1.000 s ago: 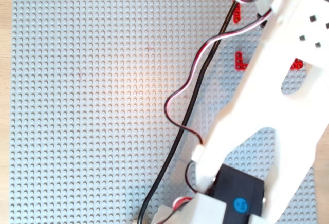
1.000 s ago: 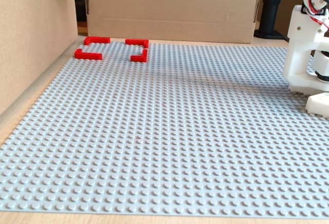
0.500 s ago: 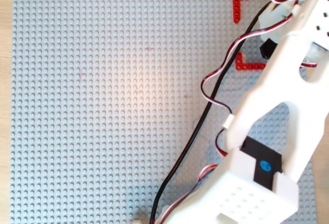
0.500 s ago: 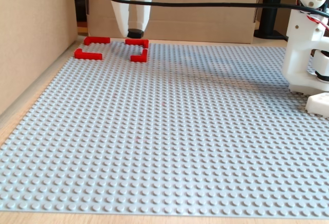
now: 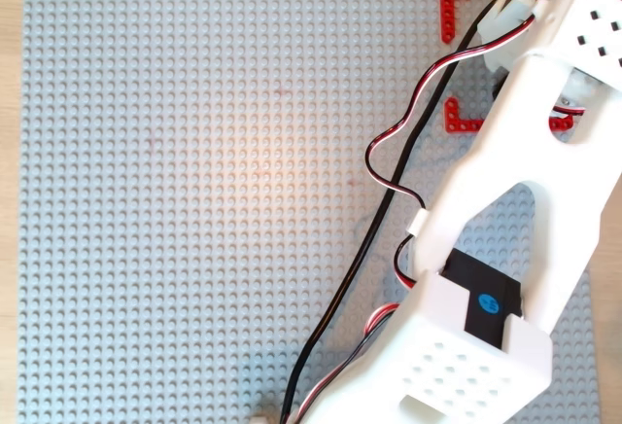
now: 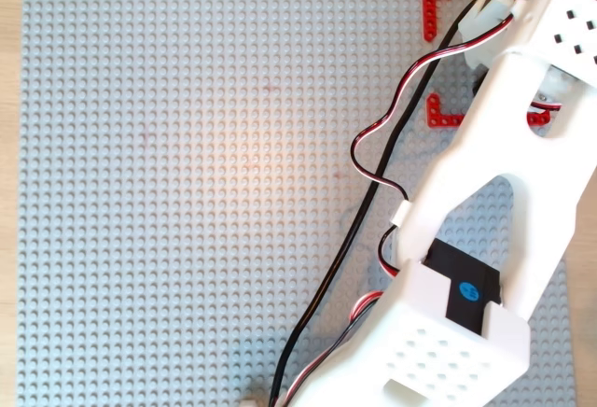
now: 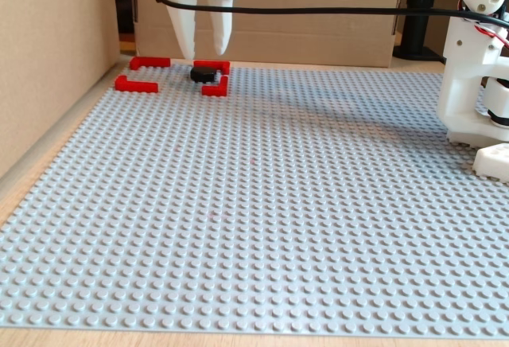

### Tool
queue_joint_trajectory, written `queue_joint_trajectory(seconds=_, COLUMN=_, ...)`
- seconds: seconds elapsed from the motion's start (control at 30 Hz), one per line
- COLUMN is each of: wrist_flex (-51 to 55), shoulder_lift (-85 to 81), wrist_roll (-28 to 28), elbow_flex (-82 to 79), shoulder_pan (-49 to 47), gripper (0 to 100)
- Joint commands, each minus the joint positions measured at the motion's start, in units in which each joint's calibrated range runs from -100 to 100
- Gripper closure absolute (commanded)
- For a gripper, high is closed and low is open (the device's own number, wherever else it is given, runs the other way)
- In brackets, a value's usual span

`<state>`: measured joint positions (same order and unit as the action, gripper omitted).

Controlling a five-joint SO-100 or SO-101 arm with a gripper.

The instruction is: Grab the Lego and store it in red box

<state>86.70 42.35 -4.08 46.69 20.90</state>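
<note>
grey baseplate (image 7: 262,228) nearest; arm stretched far, pincer (image 7: 203,51) parted, empty, above lego (image 7: 205,73).

In the fixed view I see the Lego (image 7: 204,73), small, black and glossy, lying flat in the upper left of the frame, inside the red box (image 7: 136,86) against its right-hand corner pieces. In both overhead views only parts of the box (image 5: 453,3) (image 6: 435,3) show at upper right.
</note>
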Motion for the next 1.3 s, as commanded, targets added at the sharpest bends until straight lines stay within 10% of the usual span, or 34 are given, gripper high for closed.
queue_joint_trajectory(seconds=0.0, wrist_flex=3.4, shoulder_lift=-9.0, wrist_roll=-0.6, elbow_flex=10.3, shoulder_pan=-0.5, gripper=87)
queue_joint_trajectory(seconds=0.33, wrist_flex=12.5, shoulder_lift=-28.5, wrist_roll=1.6, elbow_flex=12.9, shoulder_pan=-4.6, gripper=97)
queue_joint_trajectory(seconds=1.27, wrist_flex=12.2, shoulder_lift=-104.6, wrist_roll=2.7, elbow_flex=-44.5, shoulder_pan=-22.9, gripper=97)
